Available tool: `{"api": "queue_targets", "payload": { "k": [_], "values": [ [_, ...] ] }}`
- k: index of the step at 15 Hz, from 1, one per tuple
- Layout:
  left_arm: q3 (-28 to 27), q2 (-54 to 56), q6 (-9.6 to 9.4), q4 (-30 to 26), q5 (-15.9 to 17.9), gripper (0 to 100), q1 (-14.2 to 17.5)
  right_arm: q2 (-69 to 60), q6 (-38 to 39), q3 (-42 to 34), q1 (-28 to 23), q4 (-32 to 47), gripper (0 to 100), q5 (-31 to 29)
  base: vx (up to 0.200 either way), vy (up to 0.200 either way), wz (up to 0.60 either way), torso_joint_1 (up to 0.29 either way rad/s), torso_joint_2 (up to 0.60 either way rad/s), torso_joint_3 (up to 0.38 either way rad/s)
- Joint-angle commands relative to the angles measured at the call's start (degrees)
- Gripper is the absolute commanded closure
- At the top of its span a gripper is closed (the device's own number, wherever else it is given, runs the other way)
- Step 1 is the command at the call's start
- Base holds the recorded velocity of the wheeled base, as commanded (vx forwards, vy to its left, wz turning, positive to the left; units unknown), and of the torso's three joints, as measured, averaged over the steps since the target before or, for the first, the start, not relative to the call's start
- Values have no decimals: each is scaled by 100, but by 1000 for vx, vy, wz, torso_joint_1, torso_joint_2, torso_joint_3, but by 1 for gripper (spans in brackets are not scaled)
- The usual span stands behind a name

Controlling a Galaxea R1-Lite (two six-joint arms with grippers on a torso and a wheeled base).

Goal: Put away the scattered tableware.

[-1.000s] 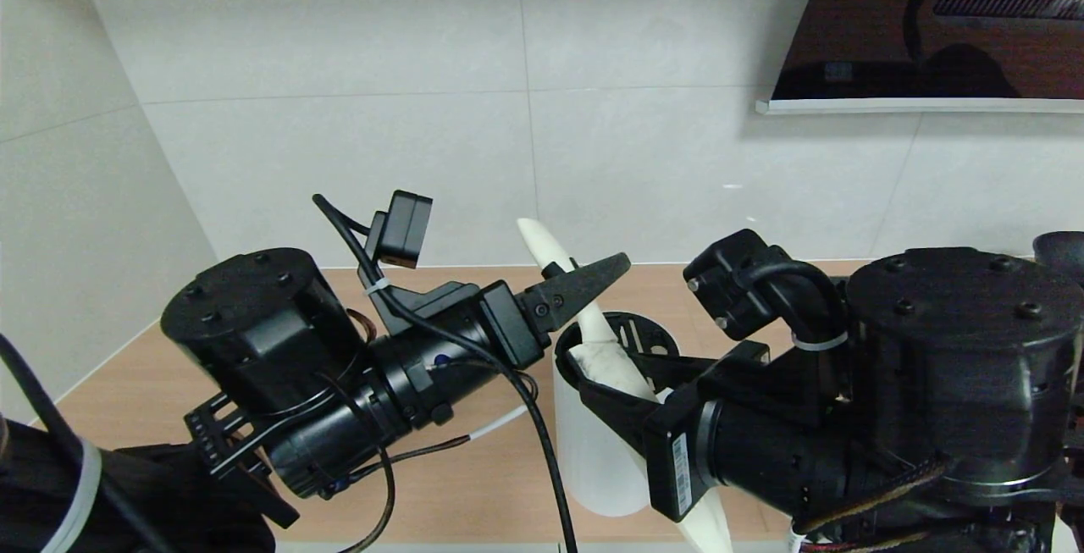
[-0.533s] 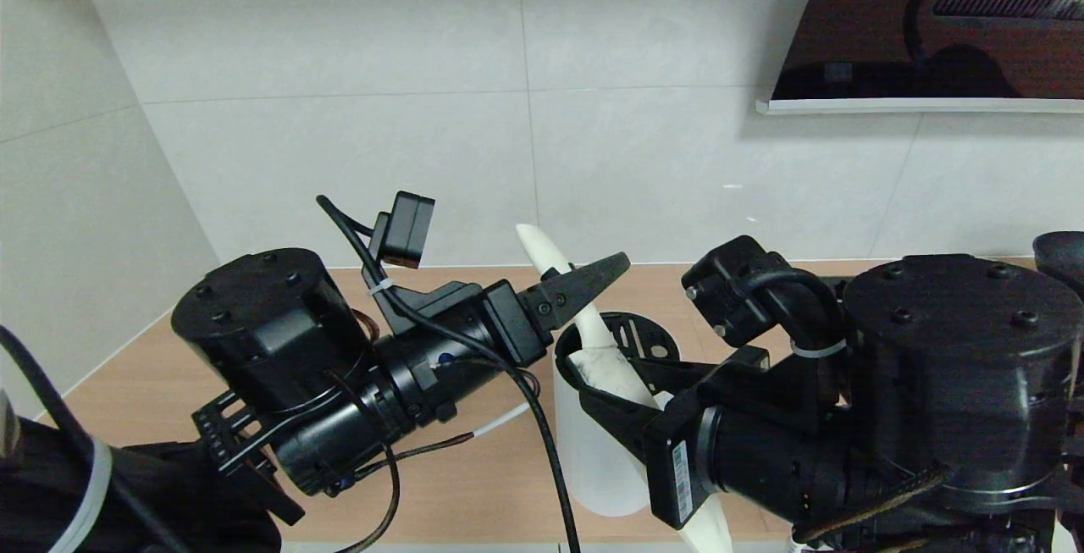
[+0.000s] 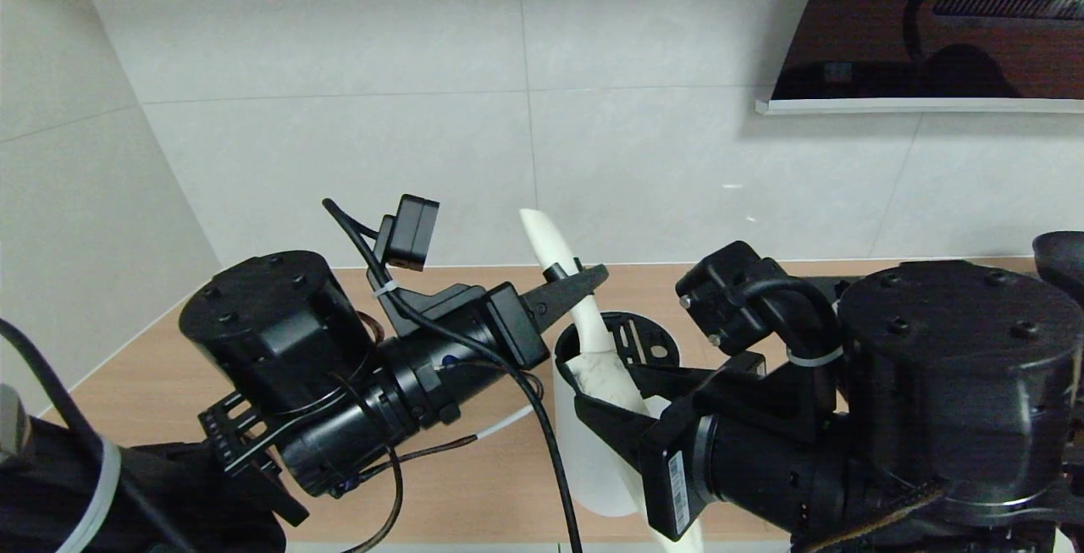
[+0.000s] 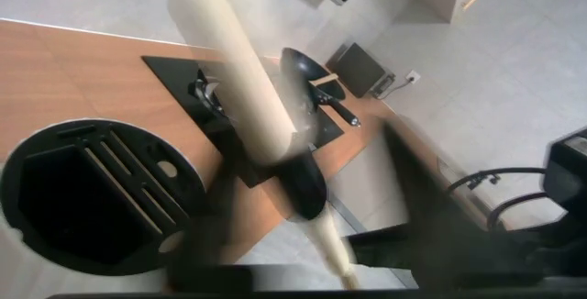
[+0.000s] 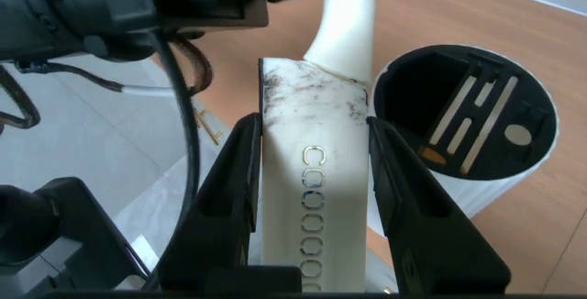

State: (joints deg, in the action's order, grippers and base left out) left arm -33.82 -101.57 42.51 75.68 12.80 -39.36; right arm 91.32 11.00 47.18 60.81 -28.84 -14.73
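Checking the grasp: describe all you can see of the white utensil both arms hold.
The white, grey-marbled knife looks like smooth plastic: round handle widening to a flat blade with a row of shallow oval dimples. It is tilted, handle end up, close to the white cylindrical holder. The left end effector clamps its handle; the right end effector pinches the blade's edges.

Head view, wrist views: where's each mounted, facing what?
Head view: on the head, facing forward and down at the wooden counter; shows left tool and right tool.
Left wrist view: on that wrist, looking past its tool down the cream-handled white knife at the white cylindrical black-topped holder.
Right wrist view: on that wrist, facing the knife blade in its own tool; left arm beyond.
All share knife and holder.
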Motion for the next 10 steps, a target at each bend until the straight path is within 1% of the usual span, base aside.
{"api": "queue_targets", "payload": {
  "k": [1, 10],
  "values": [
    [7, -3, 3, -27, -6, 100, 8, 0, -1, -7, 1, -25, 100, -4, 0, 0, 0, 0, 0, 0],
    [15, 59, 3, -27, -14, 100, -1, -106, -1, -24, -87, -7, 100, -48, 0, 0, 0, 0, 0, 0]
  ]
}}
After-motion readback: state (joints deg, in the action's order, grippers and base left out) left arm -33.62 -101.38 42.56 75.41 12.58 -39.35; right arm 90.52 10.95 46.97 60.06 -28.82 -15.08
